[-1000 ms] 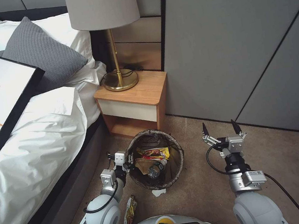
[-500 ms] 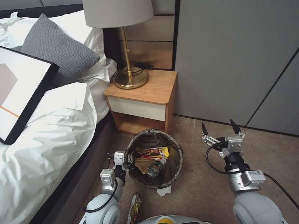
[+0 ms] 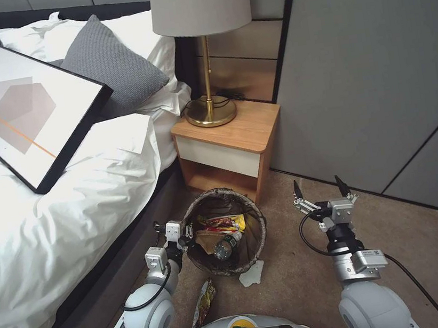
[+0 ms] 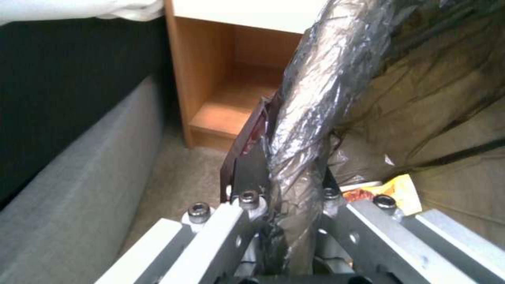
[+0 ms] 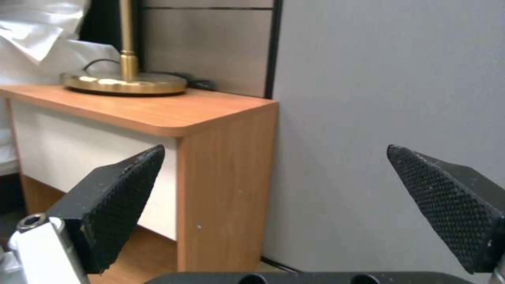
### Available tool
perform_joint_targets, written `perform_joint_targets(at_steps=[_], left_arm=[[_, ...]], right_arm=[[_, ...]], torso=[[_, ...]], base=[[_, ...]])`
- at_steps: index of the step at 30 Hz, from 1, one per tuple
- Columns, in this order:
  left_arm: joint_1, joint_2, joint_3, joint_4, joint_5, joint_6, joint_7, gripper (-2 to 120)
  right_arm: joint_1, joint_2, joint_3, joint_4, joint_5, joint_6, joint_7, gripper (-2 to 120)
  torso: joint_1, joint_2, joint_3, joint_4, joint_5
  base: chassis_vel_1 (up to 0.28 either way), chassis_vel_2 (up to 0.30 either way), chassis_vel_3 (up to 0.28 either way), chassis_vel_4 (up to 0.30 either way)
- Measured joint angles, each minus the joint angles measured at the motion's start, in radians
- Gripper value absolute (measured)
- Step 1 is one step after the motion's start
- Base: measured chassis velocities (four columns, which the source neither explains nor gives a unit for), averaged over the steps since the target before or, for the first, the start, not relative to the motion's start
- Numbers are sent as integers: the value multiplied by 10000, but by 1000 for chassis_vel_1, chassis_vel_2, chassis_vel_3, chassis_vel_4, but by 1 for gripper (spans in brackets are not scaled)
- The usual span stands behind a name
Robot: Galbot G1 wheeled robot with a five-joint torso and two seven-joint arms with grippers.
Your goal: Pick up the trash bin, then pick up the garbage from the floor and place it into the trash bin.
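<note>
Bin (image 3: pixel 227 233): round, dark liner folded over the rim, on or just above the carpet (image 3: pixel 299 282), just near of the bedside cabinet (image 3: pixel 227 141) and right of the bed (image 3: pixel 48 218); whether lifted clear of the floor cannot be told.
Inside the bin: yellow-and-red wrapper (image 3: pixel 226 223), brown paper bag (image 3: pixel 206 239), clear bottle (image 3: pixel 224 246).
Litter on the floor: white tissue (image 3: pixel 252 275) touching the bin's near side; shiny snack packet (image 3: pixel 205 301) nearer still, close to the robot's body.
Left tool (image 3: pixel 185 236): clamped on the bin's left rim, liner pinched between the fingers (image 4: pixel 247 169) as seen from the wrist.
Right tool (image 3: pixel 320 194): empty, spread wide, held in the air right of the bin, well apart from it; pads (image 5: pixel 121 185) point toward the cabinet and wall.
Step in hand: bin gripped, several pieces already in; by the look of it, collection is partly done.
Next move calls for: right tool brought down and left to the tissue or the packet, pinching thin, flat material off the carpet, bin kept steady and level.
Hard to make out: bin's wall under the liner; the packet's near end, cut off behind the robot's body; anything lying under the bin.
</note>
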Motion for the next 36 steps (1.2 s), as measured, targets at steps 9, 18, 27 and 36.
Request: perform_joint_targets(at_steps=[9,18,27,36], left_arm=[[-52,-15,-14,42,-18,-1,-19,3],[-106,-20,16,94,-17,-1,-46,3],[-169,-26,65,152,75,-16,-69,3],[-205,-19,98,158,73,-22,-70,3]], right_arm=[[31,15,-26,-10,0,-36,-7,100],[61,52,-89,-62,-6,-21,-1,100],[63,27,-57,-69,1,0,18,100],[61,33,-29,-66,1,20,25,100]], torso=[[0,0,0,0,0],[0,0,0,1,0],[0,0,0,-2,0],[0,0,0,-1,0]], base=[[9,9,11,10],[18,18,20,24],[0,0,0,0],[0,0,0,0]])
